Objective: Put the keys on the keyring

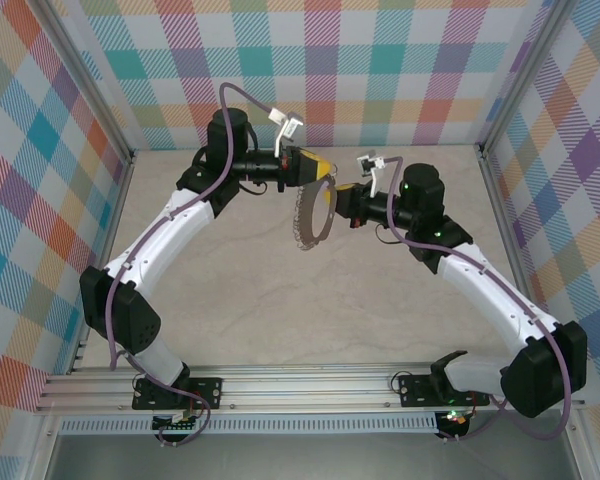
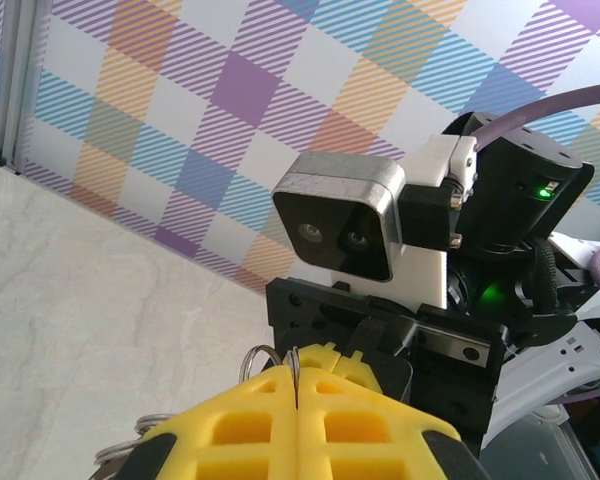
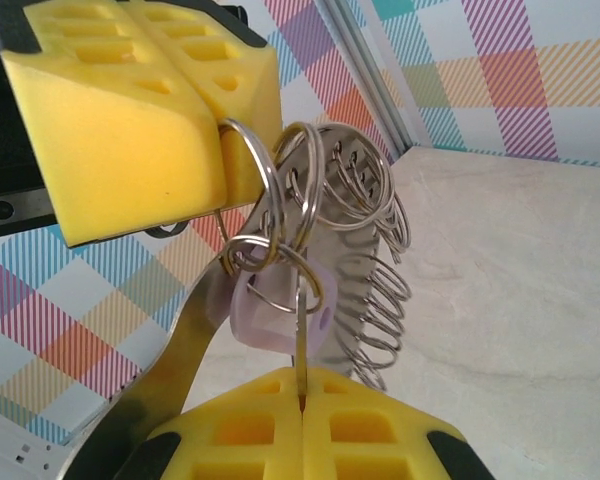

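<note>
Where the two arms meet over the middle of the pale table [image 1: 280, 310], inside walls of coloured plaid [image 1: 380, 60], the left arm [image 1: 170, 230] reaches in from the left and the right arm [image 1: 490, 285] from the right, their yellow-padded fingers nearly tip to tip. The left gripper [image 1: 321, 168] is clenched, its two pads pressed flat together; the right wrist view shows one of the small rings [image 3: 245, 165] pinched in the seam between them. The right gripper [image 3: 302, 392] is clenched too, just below and beside the left one, nipping a thin silvery edge that rises straight to the key above it; whether that edge is the blade or a little ring, I cannot tell. The keyring [image 1: 306, 222] hangs between the two grippers, clear of the table, and shows from above as a pale, fringed arc curving down beneath them. Close up, its rim carries a row of small silvery rings fanned out one behind another. The key [image 3: 270, 318], with its lilac head, sits among the nearest rings, directly over the right gripper's closed fingertips and under the left gripper's pads.
</note>
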`<state>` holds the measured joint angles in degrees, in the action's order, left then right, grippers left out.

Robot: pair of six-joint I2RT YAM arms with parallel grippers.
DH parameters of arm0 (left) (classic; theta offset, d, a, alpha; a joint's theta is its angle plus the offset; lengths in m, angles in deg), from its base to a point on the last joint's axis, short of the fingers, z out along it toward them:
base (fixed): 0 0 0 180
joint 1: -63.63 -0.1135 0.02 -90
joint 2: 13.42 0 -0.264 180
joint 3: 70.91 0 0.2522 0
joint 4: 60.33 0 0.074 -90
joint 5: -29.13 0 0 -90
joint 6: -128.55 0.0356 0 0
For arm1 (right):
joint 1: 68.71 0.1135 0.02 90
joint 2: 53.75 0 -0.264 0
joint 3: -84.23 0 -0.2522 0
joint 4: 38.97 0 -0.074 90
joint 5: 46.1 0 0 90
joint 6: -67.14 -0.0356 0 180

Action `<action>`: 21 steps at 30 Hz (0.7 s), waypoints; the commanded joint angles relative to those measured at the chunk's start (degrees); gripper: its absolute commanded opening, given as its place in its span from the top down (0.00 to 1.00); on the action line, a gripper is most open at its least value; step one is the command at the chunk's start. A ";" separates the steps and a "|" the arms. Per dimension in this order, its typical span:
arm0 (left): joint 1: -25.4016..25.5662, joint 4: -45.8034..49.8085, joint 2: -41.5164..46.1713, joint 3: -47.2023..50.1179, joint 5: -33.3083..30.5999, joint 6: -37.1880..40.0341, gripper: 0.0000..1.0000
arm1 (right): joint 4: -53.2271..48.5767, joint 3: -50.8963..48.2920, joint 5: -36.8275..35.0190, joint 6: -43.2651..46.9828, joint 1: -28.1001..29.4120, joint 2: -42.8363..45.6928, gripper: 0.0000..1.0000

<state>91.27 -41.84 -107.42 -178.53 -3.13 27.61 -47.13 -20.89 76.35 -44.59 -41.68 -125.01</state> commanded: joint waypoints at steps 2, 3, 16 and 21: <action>0.53 -4.02 2.19 0.87 -0.60 -0.96 1.00 | -0.07 2.40 3.19 1.60 1.70 -1.18 1.00; 0.51 -4.16 2.31 0.96 -0.69 -0.97 1.00 | -0.22 2.47 3.15 1.69 1.84 -1.21 1.00; 0.55 -5.57 2.66 2.67 -1.16 -1.64 1.00 | 0.27 3.43 4.85 1.44 3.12 -2.73 1.00; 0.54 -5.74 3.39 4.06 -1.48 -1.38 1.00 | -2.90 3.48 1.38 4.70 3.12 -0.41 1.00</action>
<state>91.24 -44.09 -106.57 -175.51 -4.59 26.37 -48.72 -19.64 77.29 -43.63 -39.76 -127.24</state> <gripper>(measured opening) 0.048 0.049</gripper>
